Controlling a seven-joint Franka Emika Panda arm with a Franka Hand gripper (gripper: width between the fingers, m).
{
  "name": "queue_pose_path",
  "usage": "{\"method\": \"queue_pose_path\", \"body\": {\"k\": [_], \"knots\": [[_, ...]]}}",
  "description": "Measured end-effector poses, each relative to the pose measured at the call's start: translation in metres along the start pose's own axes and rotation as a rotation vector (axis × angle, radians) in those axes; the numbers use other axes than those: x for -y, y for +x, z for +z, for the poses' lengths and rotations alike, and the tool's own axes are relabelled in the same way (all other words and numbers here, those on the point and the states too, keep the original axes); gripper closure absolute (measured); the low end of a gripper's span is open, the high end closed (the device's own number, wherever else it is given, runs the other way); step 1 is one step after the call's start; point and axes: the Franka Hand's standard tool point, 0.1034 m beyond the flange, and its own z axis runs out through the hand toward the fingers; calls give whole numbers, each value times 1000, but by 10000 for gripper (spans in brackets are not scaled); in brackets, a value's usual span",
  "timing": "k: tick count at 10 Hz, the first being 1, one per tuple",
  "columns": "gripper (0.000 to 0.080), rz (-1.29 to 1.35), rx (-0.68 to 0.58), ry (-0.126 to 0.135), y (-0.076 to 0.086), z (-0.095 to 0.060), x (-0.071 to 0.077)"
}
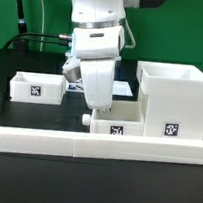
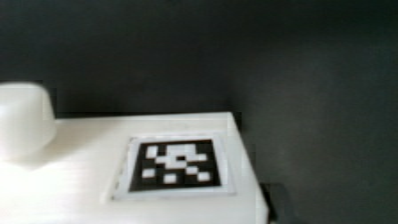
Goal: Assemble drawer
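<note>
The large white housing (image 1: 171, 97) stands at the exterior view's right, open side up, with a tag on its front. One small tray (image 1: 120, 122) lies just to its left against the border rail, its round knob (image 1: 85, 118) pointing away from the housing. A second small tray (image 1: 37, 86) sits at the exterior view's left. My gripper (image 1: 95, 105) is down at the knob end of the middle tray, with its fingertips visible. The wrist view shows a tagged white face of that tray (image 2: 175, 165) and the knob (image 2: 22, 122) very close.
The long low white border rail (image 1: 45, 141) runs along the front of the black table. The marker board (image 1: 122, 87) lies behind the arm, partly hidden. A green backdrop and cables are at the back.
</note>
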Motion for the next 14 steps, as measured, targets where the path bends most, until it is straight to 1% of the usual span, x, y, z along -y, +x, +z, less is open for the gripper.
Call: {"method": "queue_pose_path", "body": {"k": [2,3,4,6,7,9,11,14], "knots": [[757,1,0,-4,-1,-1,-1],[757,5,4,-13,-4,-2,-2],[757,8,8,-18,-6,-3,1],[757,-25,25,-19,-8,-5,2],[757,-20,26,-16,-9,-4,3],[757,-22,26,-16,-9,-3,3],[757,-94,53,-38,-5,-2,-1],[757,-86,54,-38,-6,-2,-1]]}}
